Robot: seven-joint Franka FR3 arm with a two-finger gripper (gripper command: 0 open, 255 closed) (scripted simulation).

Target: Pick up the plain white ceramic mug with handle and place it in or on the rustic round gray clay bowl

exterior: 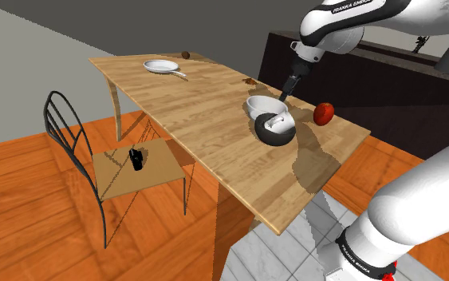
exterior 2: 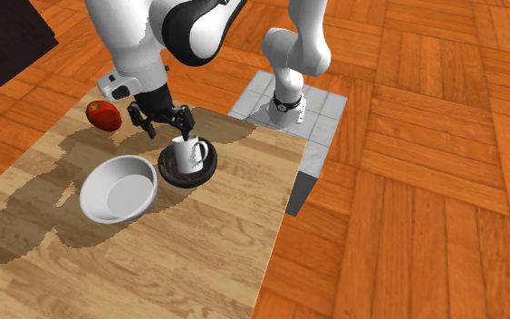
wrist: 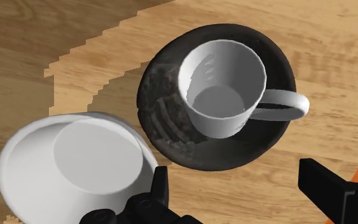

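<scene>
White mug (wrist: 220, 95) stands upright in dark bowl (wrist: 165, 121), jaws apart above.

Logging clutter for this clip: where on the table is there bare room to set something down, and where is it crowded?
Free: the long table stretch between the frying pan and the white bowl, and the end past the dark bowl toward the stand. Crowded: white bowl, dark bowl holding the mug, and red fruit cluster by the gripper.
</scene>
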